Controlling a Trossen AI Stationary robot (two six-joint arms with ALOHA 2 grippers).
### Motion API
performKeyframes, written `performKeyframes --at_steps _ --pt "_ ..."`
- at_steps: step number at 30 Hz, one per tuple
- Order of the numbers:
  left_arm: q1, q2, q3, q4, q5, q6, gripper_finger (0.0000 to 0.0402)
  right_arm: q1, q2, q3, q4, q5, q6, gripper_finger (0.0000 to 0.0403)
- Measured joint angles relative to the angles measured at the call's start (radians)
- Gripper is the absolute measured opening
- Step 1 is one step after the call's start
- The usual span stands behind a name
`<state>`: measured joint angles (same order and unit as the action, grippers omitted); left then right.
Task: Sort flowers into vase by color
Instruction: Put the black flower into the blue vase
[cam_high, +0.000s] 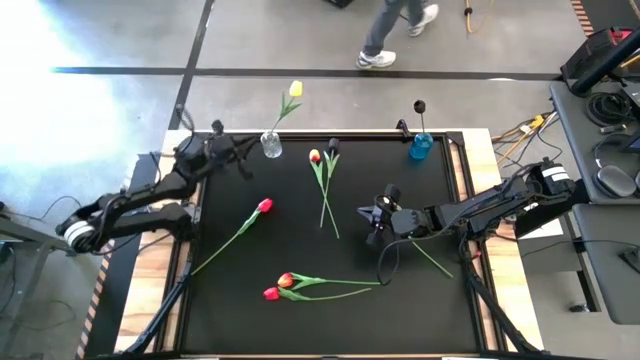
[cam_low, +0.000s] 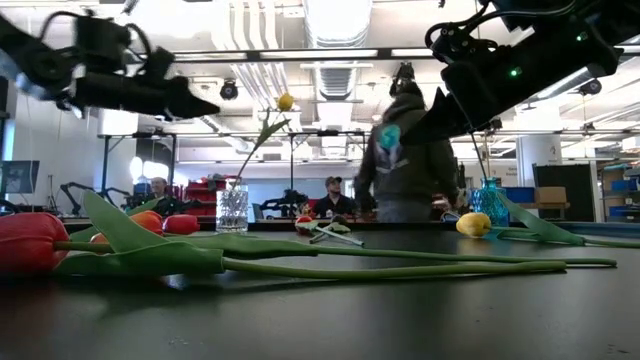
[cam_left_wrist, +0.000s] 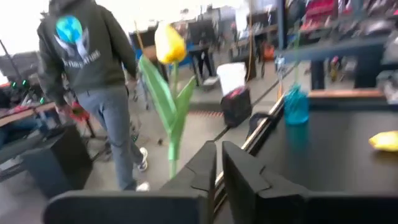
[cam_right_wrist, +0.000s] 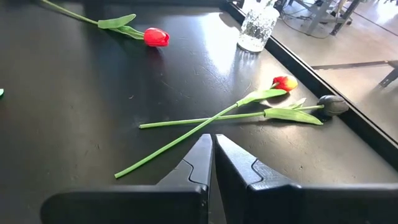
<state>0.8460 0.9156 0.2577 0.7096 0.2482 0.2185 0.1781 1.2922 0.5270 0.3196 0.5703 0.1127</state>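
A clear glass vase (cam_high: 270, 146) at the table's far edge holds a yellow tulip (cam_high: 295, 89) (cam_left_wrist: 169, 42). A blue vase (cam_high: 421, 147) (cam_left_wrist: 296, 106) farther right holds a dark tulip (cam_high: 420, 104). Lying flat on the black mat are a red tulip (cam_high: 265, 206) (cam_right_wrist: 156, 37), a crossed pair of a yellow-red tulip (cam_high: 315, 157) (cam_right_wrist: 285, 82) and a dark tulip (cam_high: 333, 146) (cam_right_wrist: 333, 104), and two red-orange tulips (cam_high: 280, 287) near the near edge. My left gripper (cam_high: 244, 165) (cam_left_wrist: 219, 168) hovers shut just left of the glass vase. My right gripper (cam_high: 366, 213) (cam_right_wrist: 213, 155) hovers shut right of the crossed pair.
A loose green stem (cam_high: 432, 259) lies under my right arm; a yellow head (cam_low: 473, 224) shows in the low view. A person in a dark hoodie (cam_left_wrist: 93, 56) walks past the far edge. Bare mat lies in the middle, between the red tulip and the crossed pair.
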Motion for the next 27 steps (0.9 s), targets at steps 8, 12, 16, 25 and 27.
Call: performKeyframes --at_steps 8,12,16,25,27 --pt "-0.100 -0.181 -0.144 0.083 0.001 -0.055 0.0003 -0.003 0.000 0.036 0.012 0.039 -0.008 0.0013" --pt "-0.132 -0.216 -0.165 0.082 0.000 -0.074 0.0001 -0.014 0.000 0.083 0.004 0.028 -0.037 0.0013" --pt "-0.149 -0.212 -0.165 0.076 0.000 -0.075 0.0000 -0.030 0.000 0.123 0.000 0.029 -0.060 0.0013" --pt "-0.167 -0.167 -0.166 0.075 0.052 -0.078 0.0000 -0.073 0.000 0.182 0.000 -0.033 -0.127 0.0013" --pt "-0.167 -0.162 -0.165 0.075 0.051 -0.074 0.0000 -0.080 0.000 0.186 0.000 -0.060 -0.127 0.0013"
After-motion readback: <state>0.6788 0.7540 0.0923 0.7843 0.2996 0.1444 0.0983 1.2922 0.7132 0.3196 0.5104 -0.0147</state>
